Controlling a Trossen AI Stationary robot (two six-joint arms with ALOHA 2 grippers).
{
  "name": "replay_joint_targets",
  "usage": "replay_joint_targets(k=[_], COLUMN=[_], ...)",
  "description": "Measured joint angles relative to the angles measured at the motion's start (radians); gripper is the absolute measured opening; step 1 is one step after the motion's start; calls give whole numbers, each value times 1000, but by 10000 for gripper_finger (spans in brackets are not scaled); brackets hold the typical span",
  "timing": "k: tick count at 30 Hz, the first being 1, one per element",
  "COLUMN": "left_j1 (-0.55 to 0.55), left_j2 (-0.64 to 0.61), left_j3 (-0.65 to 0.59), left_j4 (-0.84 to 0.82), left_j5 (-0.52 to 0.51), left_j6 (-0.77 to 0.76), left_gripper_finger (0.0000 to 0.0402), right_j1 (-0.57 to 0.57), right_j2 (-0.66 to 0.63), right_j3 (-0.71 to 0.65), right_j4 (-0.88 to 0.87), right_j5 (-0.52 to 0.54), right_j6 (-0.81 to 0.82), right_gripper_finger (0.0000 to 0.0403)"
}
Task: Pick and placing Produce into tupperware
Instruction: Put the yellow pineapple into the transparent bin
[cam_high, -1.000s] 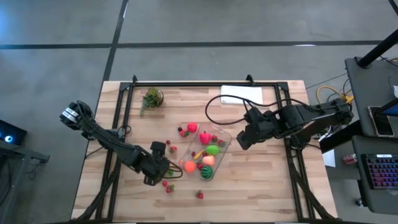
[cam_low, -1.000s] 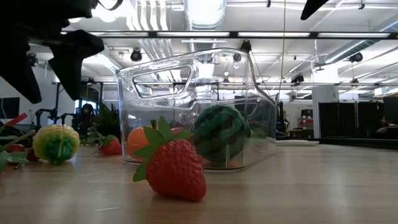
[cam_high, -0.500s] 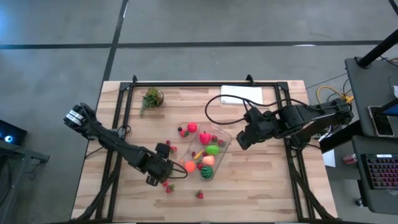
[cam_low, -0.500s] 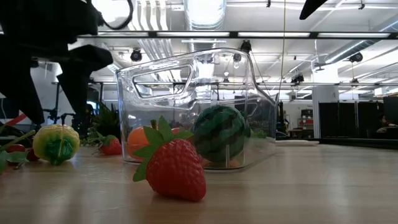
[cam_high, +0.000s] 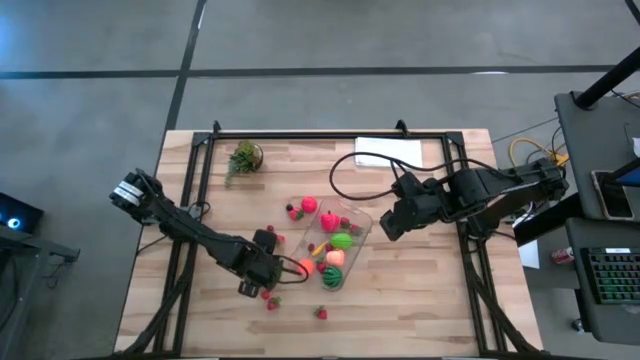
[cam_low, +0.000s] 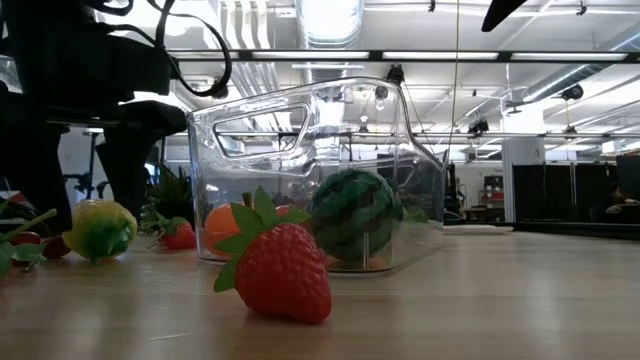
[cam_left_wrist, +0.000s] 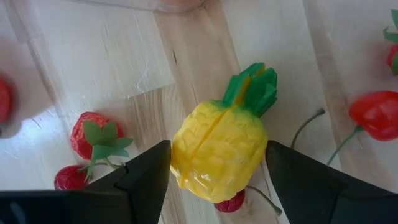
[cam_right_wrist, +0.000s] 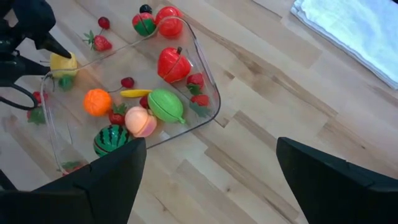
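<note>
Simply yellow pineapple (cam_left_wrist: 217, 146), green leaves.

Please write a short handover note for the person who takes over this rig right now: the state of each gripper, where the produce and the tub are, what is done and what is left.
Left gripper: open, fingers on either side of the yellow pineapple, down at the table just outside the tupperware; not clearly closed on it.
Right gripper: open, empty, waiting beside the tub's other side.
Done: in the tub lie the watermelon, orange, peach, green piece, red apple-like piece and some small red pieces.
Left: the pineapple, the strawberries and cherries near it, the strawberry toward the table's front, and the red pieces behind the tub.
</note>
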Motion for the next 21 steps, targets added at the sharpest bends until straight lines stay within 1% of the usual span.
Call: replay_joint_targets(k=[6,15,21], left_j1=[8,10,22], left_j2=[4,11,24], left_j3=[-1,-4,-4], left_j4=[0,-4,-1], left_j5=[-3,-97,-100], left_j6=[0,25,23], left_gripper_finger=[242,242,242], right_j1=[0,0,0], right_j2=[0,0,0], right_j3=[0,0,0], right_j4=[0,0,0], right_j5=[0,0,0], right_j6=[-1,-4,-3], right_gripper_finger=[352,352,352])
